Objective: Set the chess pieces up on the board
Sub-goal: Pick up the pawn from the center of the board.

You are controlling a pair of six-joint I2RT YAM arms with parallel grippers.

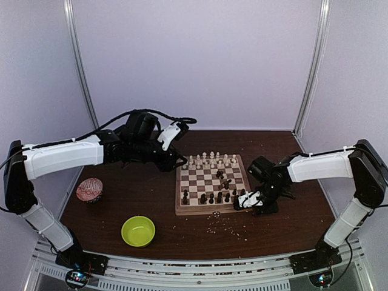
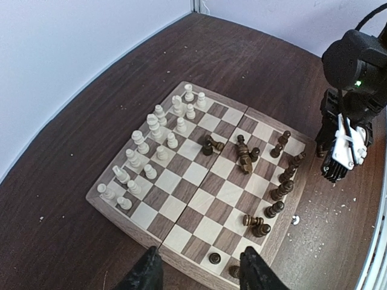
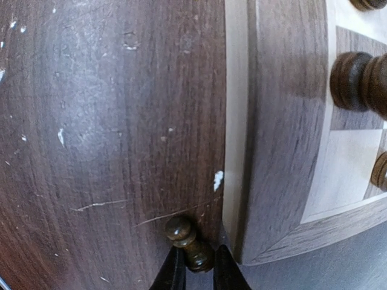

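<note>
The dark piece (image 3: 188, 241) is glossy wood, the board (image 3: 284, 121) matt wood, the table (image 3: 109, 121) scratched wood-grain.

Pale lilac walls (image 1: 200, 60), metal corner posts (image 1: 79, 60), dark wooden table (image 1: 151, 191)

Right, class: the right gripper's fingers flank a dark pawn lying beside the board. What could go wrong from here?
The dark pawn lies tipped in the right gripper, gripped near its base; it may twist or slip out when lifted.
It sits close beside the rim of the board, so a finger could catch that edge.
Mid-board lie toppled dark pieces; setting down nearby may knock neighbours.
</note>
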